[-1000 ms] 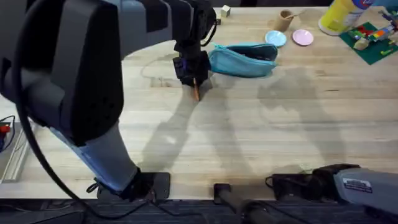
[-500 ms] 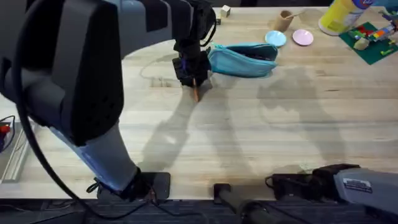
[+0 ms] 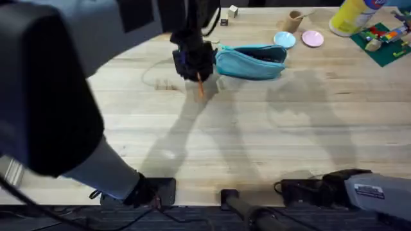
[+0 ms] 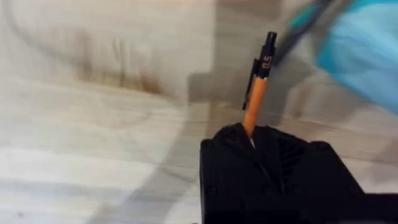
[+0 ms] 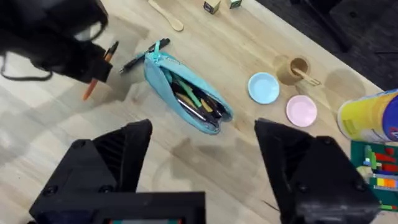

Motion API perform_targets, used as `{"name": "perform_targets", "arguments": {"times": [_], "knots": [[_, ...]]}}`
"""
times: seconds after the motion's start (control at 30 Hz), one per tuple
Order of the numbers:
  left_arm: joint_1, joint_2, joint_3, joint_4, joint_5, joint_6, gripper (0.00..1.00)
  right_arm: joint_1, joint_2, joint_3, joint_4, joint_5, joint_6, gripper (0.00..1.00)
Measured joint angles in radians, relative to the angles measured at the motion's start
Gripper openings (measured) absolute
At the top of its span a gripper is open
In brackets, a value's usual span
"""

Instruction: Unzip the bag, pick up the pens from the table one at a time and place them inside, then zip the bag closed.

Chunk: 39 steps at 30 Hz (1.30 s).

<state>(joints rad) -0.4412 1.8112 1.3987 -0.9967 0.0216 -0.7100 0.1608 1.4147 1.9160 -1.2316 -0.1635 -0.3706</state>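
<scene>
On the overhead view, I see the teal bag (image 3: 251, 61) lying lengthwise on the far middle of the table (image 3: 270, 141). My left gripper (image 3: 194, 69) is just beside its left end, clamped on the orange pen (image 3: 200, 85), which pokes down out of the fingers above the wood. The left arm sweeps large and dark from the lower left. The right arm sits low at the lower right.

On the left wrist view, the orange pen (image 4: 257, 87) stands up out of the black fingers (image 4: 236, 155), its dark clipped cap uppermost, the teal bag (image 4: 367, 56) blurred behind.

On the right wrist view, the bag (image 5: 186, 99) gapes unzipped with pens inside. The black pen (image 5: 144, 55) lies at its end. The left gripper (image 5: 93, 73) holds the orange pen (image 5: 91, 87) nearby. My right gripper (image 5: 202, 158) has its fingers spread wide, holding nothing.
</scene>
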Motion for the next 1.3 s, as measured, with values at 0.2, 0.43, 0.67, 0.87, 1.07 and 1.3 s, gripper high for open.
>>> {"name": "perform_targets", "arguments": {"times": [0.2, 0.43, 0.67, 0.87, 1.07, 1.3], "knots": [[0.001, -0.030, 0.072, 0.076, -0.009, 0.188, 0.043, 0.000, 0.000, 0.000, 0.004, 0.003, 0.000, 0.998], [0.001, -0.030, 0.076, 0.265, 0.022, 0.463, 0.043, 0.000, 0.000, 0.000, 0.004, 0.003, 0.000, 0.997], [0.001, -0.030, 0.076, 0.446, 0.129, 0.756, 0.043, 0.000, 0.000, 0.000, 0.005, 0.003, 0.000, 0.998], [0.001, -0.030, 0.076, 0.510, 0.277, 0.989, 0.043, 0.000, 0.000, 0.000, 0.005, 0.003, 0.000, 0.997], [0.001, -0.030, 0.076, 0.518, 0.458, 1.227, 0.043, 0.000, -0.006, 0.000, 0.019, 0.003, 0.000, 0.997], [0.001, -0.030, 0.076, 0.519, 0.624, 1.453, 0.043, 0.000, -0.023, 0.000, 0.023, 0.004, 0.000, 0.998]]}}
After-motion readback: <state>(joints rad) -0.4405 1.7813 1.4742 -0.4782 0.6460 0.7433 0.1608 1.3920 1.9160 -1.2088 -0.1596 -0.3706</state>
